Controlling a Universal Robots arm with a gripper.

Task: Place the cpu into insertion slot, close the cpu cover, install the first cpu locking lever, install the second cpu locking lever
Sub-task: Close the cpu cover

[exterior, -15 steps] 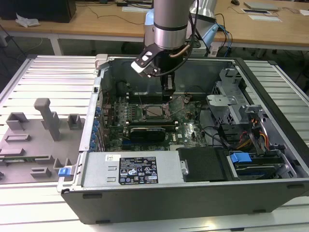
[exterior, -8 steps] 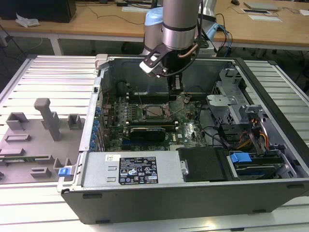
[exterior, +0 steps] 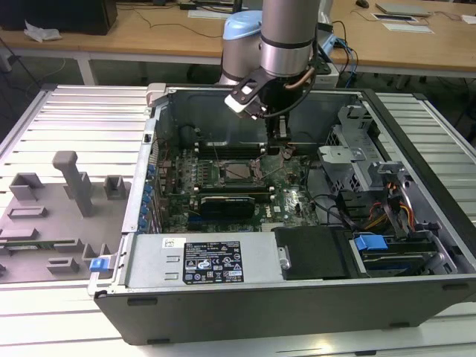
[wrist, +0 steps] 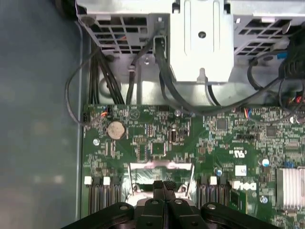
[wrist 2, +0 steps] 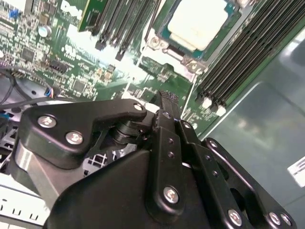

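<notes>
A: What's in the computer case?
B: Green board, cables, a drive cage, and a silver box along the near wall.
A: And the cpu?
B: It's seated in the insertion slot on the board. The second wrist view has the cpu cover lying flat around it.
A: Gripper?
B: Fingers pressed together, and I can see nothing between them. It hangs low inside the case.
A: Relative to the cpu?
B: The cpu is just beside it, toward the exterior view's left. In the first wrist view the tips sit over the cover's edge.
</notes>
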